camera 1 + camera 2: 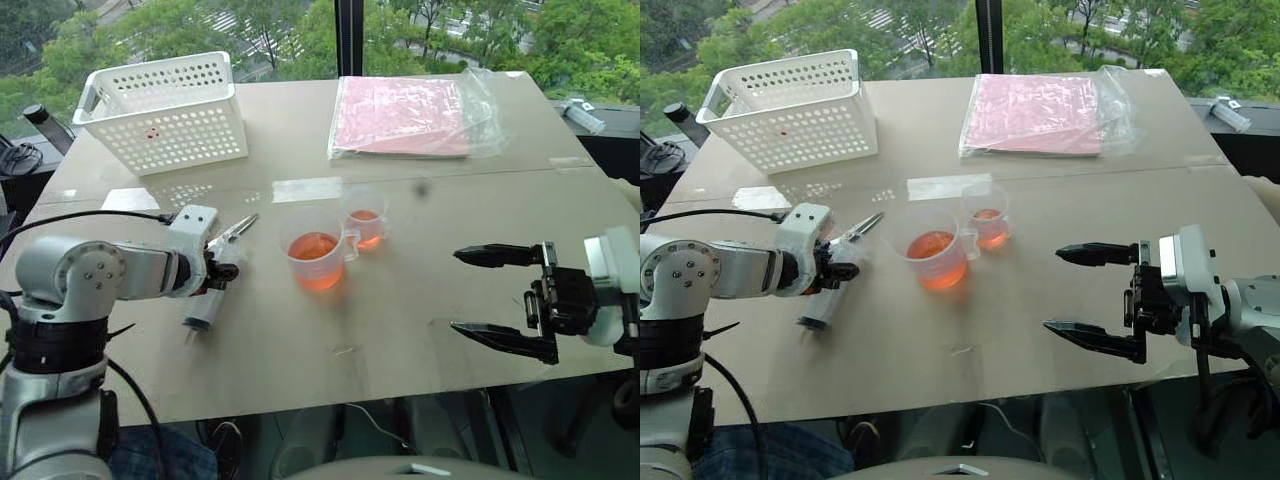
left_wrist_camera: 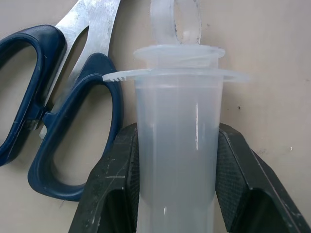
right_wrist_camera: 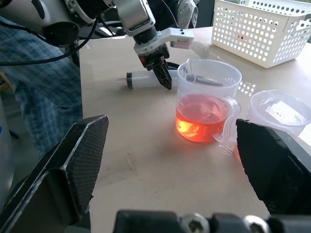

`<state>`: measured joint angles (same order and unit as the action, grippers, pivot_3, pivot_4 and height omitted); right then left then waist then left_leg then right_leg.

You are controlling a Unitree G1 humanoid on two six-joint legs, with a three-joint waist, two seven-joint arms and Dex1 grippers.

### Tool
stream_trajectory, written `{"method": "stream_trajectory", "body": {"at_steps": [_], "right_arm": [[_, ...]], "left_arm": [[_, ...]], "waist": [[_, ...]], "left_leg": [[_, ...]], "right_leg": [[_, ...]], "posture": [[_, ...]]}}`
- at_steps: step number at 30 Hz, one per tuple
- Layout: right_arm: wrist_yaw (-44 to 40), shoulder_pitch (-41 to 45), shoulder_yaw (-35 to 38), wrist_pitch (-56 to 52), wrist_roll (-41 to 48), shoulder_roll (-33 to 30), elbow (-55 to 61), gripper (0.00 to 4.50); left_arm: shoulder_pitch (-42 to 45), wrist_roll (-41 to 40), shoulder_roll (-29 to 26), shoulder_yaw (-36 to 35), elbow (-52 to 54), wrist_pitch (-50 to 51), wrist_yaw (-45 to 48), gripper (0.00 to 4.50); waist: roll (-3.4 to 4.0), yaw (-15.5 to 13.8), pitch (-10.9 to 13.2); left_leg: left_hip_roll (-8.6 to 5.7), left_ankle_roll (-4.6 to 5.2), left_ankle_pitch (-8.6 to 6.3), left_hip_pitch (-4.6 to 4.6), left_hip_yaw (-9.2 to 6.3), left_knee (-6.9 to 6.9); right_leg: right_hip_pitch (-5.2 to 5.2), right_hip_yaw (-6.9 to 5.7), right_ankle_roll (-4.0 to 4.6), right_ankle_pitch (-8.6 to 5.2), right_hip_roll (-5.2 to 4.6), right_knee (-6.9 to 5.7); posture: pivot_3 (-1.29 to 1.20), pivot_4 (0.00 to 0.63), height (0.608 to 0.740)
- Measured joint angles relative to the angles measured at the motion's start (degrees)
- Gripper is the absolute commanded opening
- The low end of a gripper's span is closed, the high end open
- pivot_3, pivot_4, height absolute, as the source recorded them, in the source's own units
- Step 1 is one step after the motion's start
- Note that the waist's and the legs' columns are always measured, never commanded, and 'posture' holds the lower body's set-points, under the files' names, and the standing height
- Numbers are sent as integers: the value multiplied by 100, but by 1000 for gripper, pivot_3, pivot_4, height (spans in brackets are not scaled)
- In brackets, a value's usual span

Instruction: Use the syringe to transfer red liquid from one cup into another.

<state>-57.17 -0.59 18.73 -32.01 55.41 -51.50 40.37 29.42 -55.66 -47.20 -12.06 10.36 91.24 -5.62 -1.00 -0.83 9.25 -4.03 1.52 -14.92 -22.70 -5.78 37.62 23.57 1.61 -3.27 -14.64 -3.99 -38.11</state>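
On the pale beige bench (image 1: 420, 300), toward nine o'clock from its middle, the left gripper (image 1: 222, 268) has its two black fingers (image 2: 109, 194) closed tight on the barrel of the large clear plastic syringe (image 1: 205, 310). The syringe lies flat on the bench surface, its narrow tip pointing back toward the near edge at about seven o'clock. Just beside its flanged plunger end lies a pair of steel scissors with dark blue handles (image 2: 63, 121), blades pointing away toward one o'clock.

Near the bench's centre stands the larger clear plastic measuring cup with side handle and spout (image 1: 315, 250), holding translucent orange-red watery liquid (image 1: 314, 247) to roughly a third of its height. Just beside it, at about two o'clock from it, stands the smaller clear plastic cup with a handle (image 1: 366, 218), with a shallow layer of the same red liquid in its bottom. The two cups are close together; I cannot tell whether they touch.

At three o'clock the right gripper (image 1: 478, 292) hangs above the bench, pointing across toward the cups, its fingers (image 1: 490, 256) spread wide with nothing between them, well apart from both cups.

At the far side, around eleven o'clock, sits a white perforated plastic basket (image 1: 170, 115); at one o'clock lies a clear plastic bag holding flat pink sheets (image 1: 405, 115).
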Motion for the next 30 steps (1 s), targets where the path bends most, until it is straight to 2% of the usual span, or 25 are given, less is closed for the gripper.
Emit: {"method": "stream_trajectory", "body": {"at_steps": [3,6,13,17,21,30], "right_arm": [[39,96,0,-5,26,2,-20,4500],[144,247,4,-41,130,4,-113,4500],[356,714,-9,-328,494,-8,-398,4500],[713,1280,-44,-546,799,44,-641,4500],[1450,2362,-261,-730,1151,502,-1000,4500],[2003,3107,-710,-859,1002,1010,-1299,4500]], "left_arm": [[94,107,246,-381,92,-410,212,1432],[88,270,335,-661,539,-1381,728,1432],[-255,149,401,-1441,1131,-3325,2742,1432],[-207,260,392,-1411,1033,-4005,3505,1432],[409,258,646,-998,452,-4481,4274,1432],[591,342,1178,-186,-267,-4937,5506,1432]], "waist": [[-1,1,0],[-2,13,1],[1,29,0],[1,7,0],[1,4,0],[1,87,1]], "left_leg": [[0,0,0,-6,-1,9],[0,-1,0,-8,3,10],[2,0,0,-6,9,10],[2,1,0,-6,6,19],[1,2,0,-7,2,36],[1,6,-3,-21,5,38]], "right_leg": [[0,-1,0,0,0,0],[1,3,0,1,-1,2],[0,4,0,0,0,2],[-6,-1,0,1,1,1],[-14,-14,-3,5,4,1],[0,-19,-4,6,4,1]], "posture": [[0,150,740],[0,150,740],[0,150,740],[0,150,740],[0,150,740],[0,150,740]]}}
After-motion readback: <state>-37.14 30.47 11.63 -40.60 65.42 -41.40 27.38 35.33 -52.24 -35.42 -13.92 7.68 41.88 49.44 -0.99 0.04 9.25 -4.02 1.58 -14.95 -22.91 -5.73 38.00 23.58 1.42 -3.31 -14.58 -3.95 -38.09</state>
